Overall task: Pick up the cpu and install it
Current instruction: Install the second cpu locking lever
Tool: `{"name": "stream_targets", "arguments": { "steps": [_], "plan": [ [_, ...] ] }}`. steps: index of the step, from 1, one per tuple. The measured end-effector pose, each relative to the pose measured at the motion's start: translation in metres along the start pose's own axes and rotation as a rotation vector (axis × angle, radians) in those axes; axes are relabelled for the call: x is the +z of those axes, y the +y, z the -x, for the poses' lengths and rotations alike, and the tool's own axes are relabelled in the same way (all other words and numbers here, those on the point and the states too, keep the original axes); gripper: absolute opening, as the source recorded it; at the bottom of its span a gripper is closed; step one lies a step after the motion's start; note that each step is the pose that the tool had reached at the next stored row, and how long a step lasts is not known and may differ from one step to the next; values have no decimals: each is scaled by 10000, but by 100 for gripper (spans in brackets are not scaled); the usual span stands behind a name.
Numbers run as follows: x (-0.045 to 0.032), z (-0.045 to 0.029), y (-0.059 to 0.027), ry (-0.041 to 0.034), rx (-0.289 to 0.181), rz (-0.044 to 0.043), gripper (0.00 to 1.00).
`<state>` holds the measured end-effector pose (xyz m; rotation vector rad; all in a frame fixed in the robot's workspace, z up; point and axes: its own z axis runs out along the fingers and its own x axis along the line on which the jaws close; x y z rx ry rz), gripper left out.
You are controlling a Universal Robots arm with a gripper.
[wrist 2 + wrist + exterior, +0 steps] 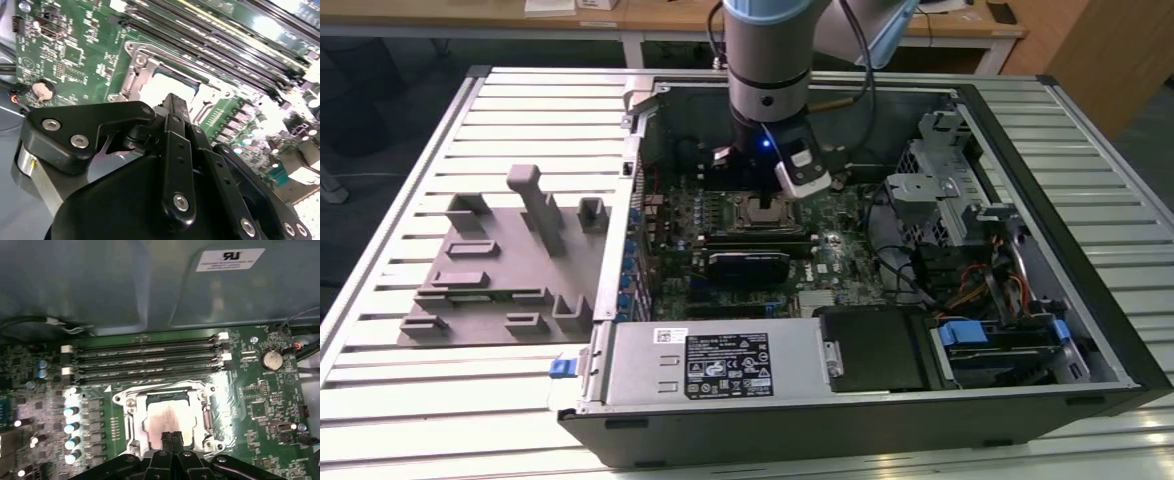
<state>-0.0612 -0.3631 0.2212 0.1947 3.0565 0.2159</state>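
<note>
One claw (172,436) closed above cpu (170,415) in socket, four memory slots (145,360) beside, coin battery (272,359) near.

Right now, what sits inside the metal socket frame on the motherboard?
In the first wrist view, the cpu lies inside the socket frame, silvery top up. The claw covers its near edge, so full seating cannot be confirmed.

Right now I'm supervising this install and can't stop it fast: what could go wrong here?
The gripper hangs directly over the cpu in its socket; pressing down off-centre could damage the socket. The memory slots and capacitors stand close beside the socket, so a sideways drift might hit them. The computer case walls leave the arm little room.
</note>
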Motion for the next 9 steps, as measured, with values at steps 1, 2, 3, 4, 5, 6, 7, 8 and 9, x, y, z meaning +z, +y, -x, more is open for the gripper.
{"name": "stream_targets", "arguments": {
  "steps": [1, 2, 3, 4, 5, 6, 7, 8, 9],
  "plan": [
    [5, 18, 15, -4, -3, -36, 11],
    [10, 36, 30, -6, -5, -64, 11],
    [18, 61, 58, -6, -7, -90, 11],
    [19, 62, 61, -6, -7, -91, 11],
    [19, 62, 61, -6, -7, -91, 11],
    [19, 62, 63, -6, -7, -90, 11],
    [19, 62, 65, -6, -7, -91, 11],
    [19, 61, 65, -6, -7, -91, 11],
    [19, 61, 66, -6, -7, -91, 11]
  ]
}}
